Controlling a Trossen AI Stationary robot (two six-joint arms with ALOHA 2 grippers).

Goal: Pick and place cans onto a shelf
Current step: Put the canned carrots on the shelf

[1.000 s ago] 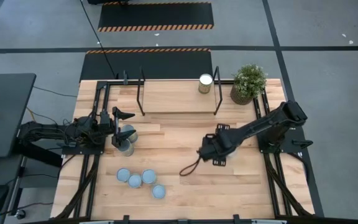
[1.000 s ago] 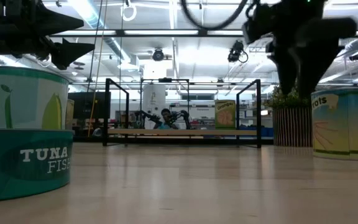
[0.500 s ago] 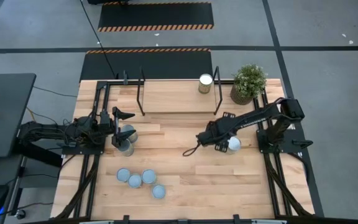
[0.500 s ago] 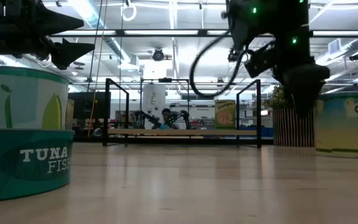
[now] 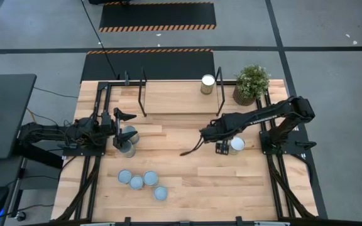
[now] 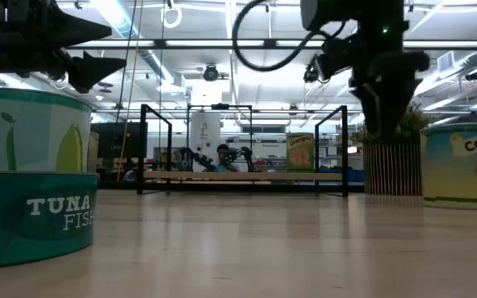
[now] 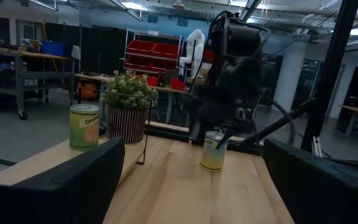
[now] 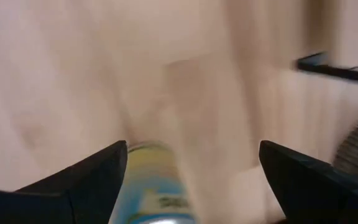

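Observation:
A can (image 5: 236,144) with a pale top stands upright on its base on the table's right side; it also shows in the low view (image 6: 459,164) and the left wrist view (image 7: 213,151). My right gripper (image 5: 222,143) hangs open just left of and above it, pointing down; in its own view (image 8: 192,146) the can (image 8: 149,180) shows blurred beside one finger. One can (image 5: 207,83) stands on the shelf (image 5: 180,97). My left gripper (image 5: 127,122) waits open at the left, over two cans (image 5: 127,141). Several more cans (image 5: 142,182) stand near the front.
A potted plant (image 5: 251,83) stands at the far right, beside the shelf's right posts. In the low view a vegetable can on a tuna can (image 6: 31,174) fills the left foreground. Bare wood lies between the shelf and the front cans.
My right gripper has swung toward the table's far edge, staying open, and uncovered the can on the right that it stood over before. In the low view that can's label has turned about. My left arm has kept still.

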